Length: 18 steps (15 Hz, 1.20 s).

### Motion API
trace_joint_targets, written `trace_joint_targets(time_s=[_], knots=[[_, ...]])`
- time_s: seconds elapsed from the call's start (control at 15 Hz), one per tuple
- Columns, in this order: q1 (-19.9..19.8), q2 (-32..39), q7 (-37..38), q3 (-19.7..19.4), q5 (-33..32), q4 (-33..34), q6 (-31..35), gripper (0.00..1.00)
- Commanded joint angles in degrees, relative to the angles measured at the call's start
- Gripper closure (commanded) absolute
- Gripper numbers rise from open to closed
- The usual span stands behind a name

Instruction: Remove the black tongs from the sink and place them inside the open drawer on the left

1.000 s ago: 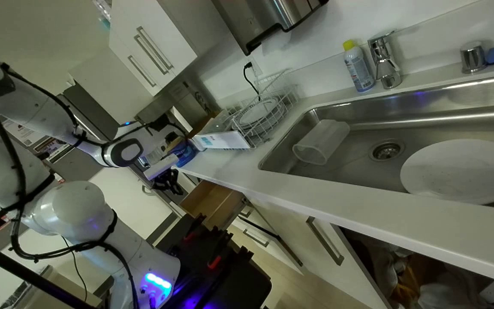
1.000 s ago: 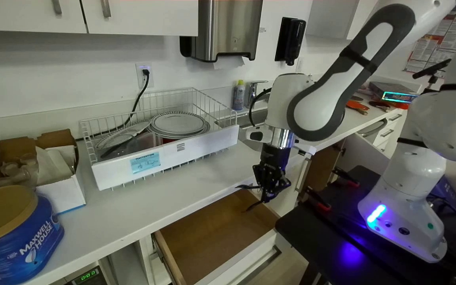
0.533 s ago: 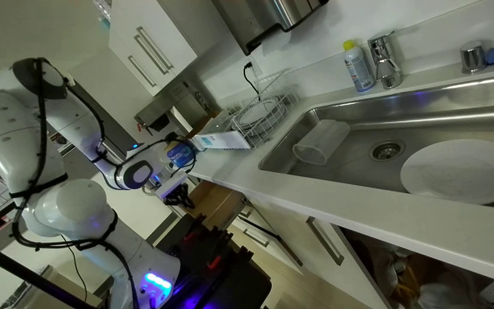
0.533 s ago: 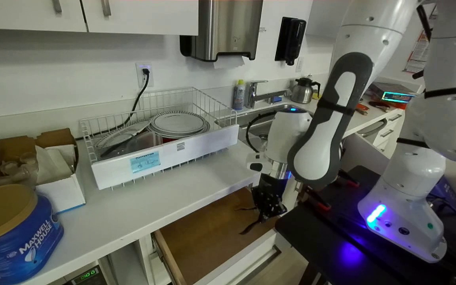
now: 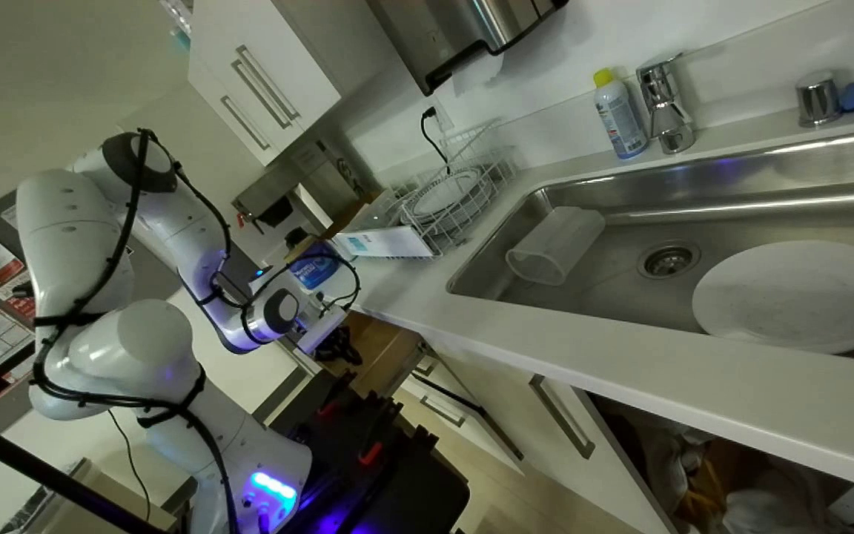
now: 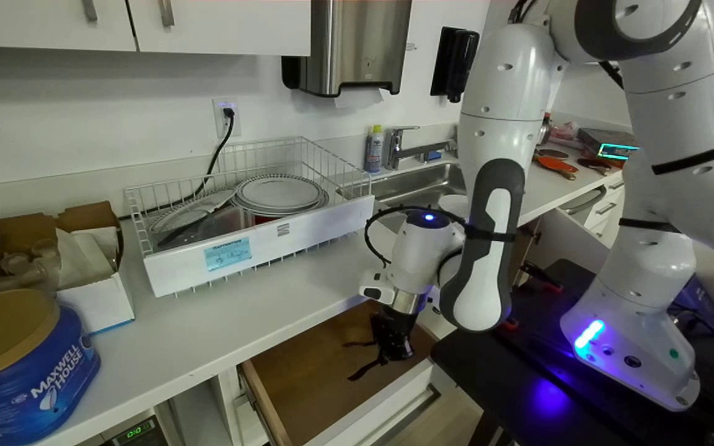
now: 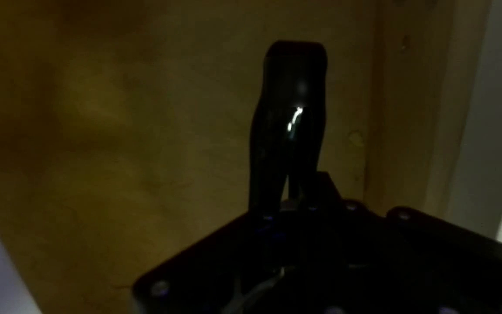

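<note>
The black tongs [image 6: 364, 369] are held in my gripper [image 6: 389, 352], and their two arms stick out to one side. In the wrist view the tongs [image 7: 288, 122] rise from between the dark fingertips [image 7: 290, 211], which are shut on them. The open drawer [image 6: 313, 387] lies below, with a brown wooden inside; its side wall [image 7: 412, 109] runs along the right of the wrist view. The gripper is low over the drawer; whether the tongs touch the bottom cannot be told. The drawer also shows in an exterior view [image 5: 390, 363]. The steel sink [image 5: 583, 311] holds a round white plate [image 5: 805, 297] and a clear container [image 5: 557, 245].
The white counter edge [image 6: 220, 365] overhangs the drawer's back. A wire dish rack [image 6: 258, 241] with plates stands on the counter. A blue coffee tub [image 6: 28, 371] and a cardboard box [image 6: 96, 291] stand near it. A black table [image 6: 518, 371] carries the arm's base beside the drawer.
My gripper, still holding the tongs, has moved down and away from the sink side, from near the counter edge to low over the drawer. The sink's contents have not moved.
</note>
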Motion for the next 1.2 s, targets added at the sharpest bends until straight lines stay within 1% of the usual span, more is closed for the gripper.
trace_joint_targets(time_s=[0.0, 0.13, 0.2, 0.27, 0.4, 0.47, 0.53, 0.73, 0.87, 0.93, 1.13], knots=[[7.53, 4.83, 9.31, -7.09, -6.25, 6.45, -0.08, 0.99], [9.13, 6.36, 13.5, -8.37, -9.54, 8.89, -0.95, 0.99], [9.49, 6.85, 15.3, -8.53, -11.19, 9.74, -1.27, 0.72], [9.95, 7.26, 17.03, -8.84, -12.57, 10.35, -1.27, 0.71], [10.77, 7.32, 19.5, -9.45, -14.38, 10.75, -1.43, 0.58], [11.09, 7.11, 20.41, -9.8, -15.01, 10.69, -1.54, 0.49], [11.49, 6.73, 21.15, -10.3, -15.45, 10.47, -1.54, 0.42], [11.52, 3.81, 21.72, -11.02, -16.82, 8.86, -2.34, 0.19], [10.16, 0.42, 21.15, -10.39, -18.53, 7.29, -4.26, 0.04], [9.4, -1.19, 21.0, -9.9, -19.36, 6.67, -5.15, 0.01], [8.63, -7.93, 21.18, -9.71, -21.69, 4.32, -9.19, 0.0]])
